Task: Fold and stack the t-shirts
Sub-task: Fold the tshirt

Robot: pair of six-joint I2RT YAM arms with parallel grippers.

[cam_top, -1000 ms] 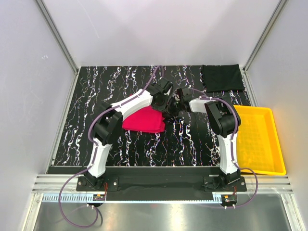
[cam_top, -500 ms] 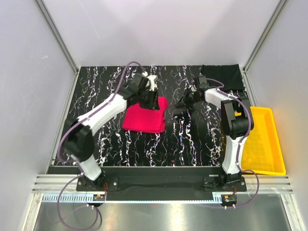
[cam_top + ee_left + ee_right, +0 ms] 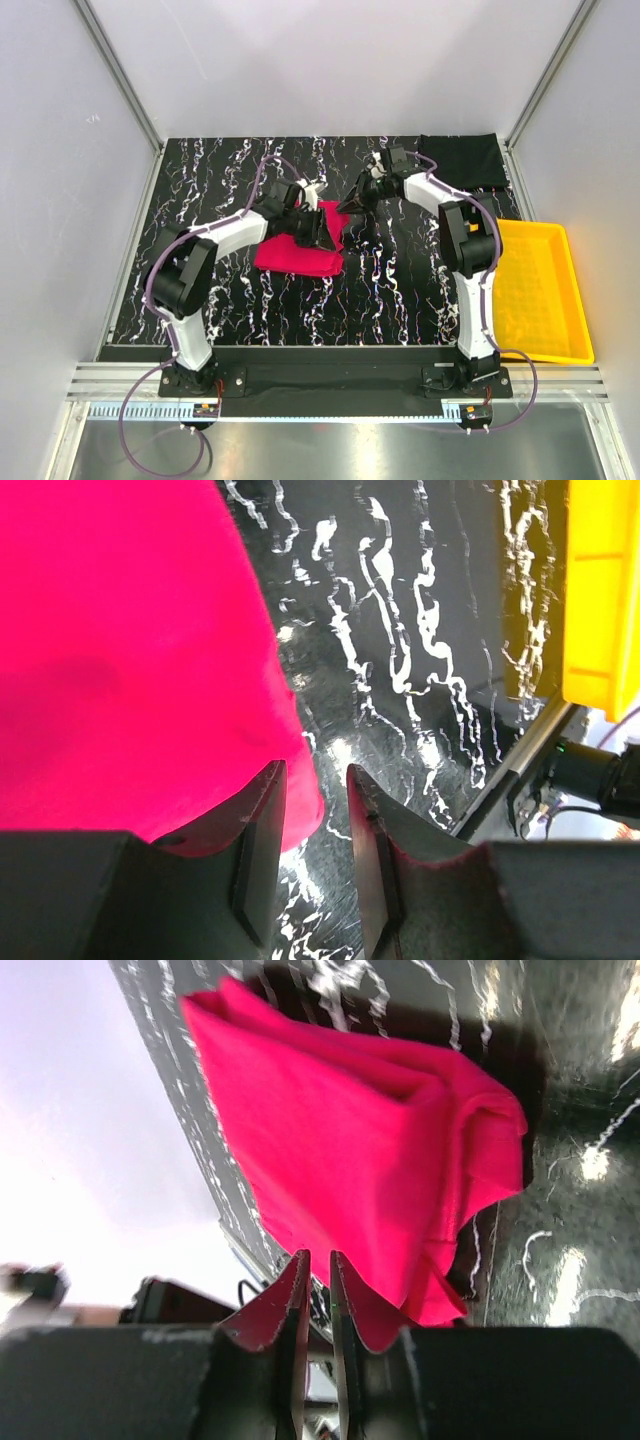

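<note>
The left tool (image 3: 318,228) sits low over the near right part of the red tee (image 3: 295,252), which lies folded in a rough square on the worktop (image 3: 200,200), a little left of centre. In the left wrist view the tool (image 3: 317,780) has its fingers (image 3: 262,850) a narrow way apart. Nothing is clamped between them, and the tee's (image 3: 120,660) rounded edge lies just below the tips.

Right of the tee, the right tool (image 3: 352,205) hangs near its far right corner without touching it, as far as the top view shows. From the right wrist the tool (image 3: 318,1260) has its fingers (image 3: 290,1310) almost together with only a thin slit between, and no cloth is in it. The tee (image 3: 360,1160) shows there as a layered fold with a loose, rumpled corner.

The black tee (image 3: 460,160) lies folded flat in the far right corner of the worktop, well apart from both tools. A yellow tray (image 3: 540,290) sits at the right edge, nearer than the black tee.
</note>
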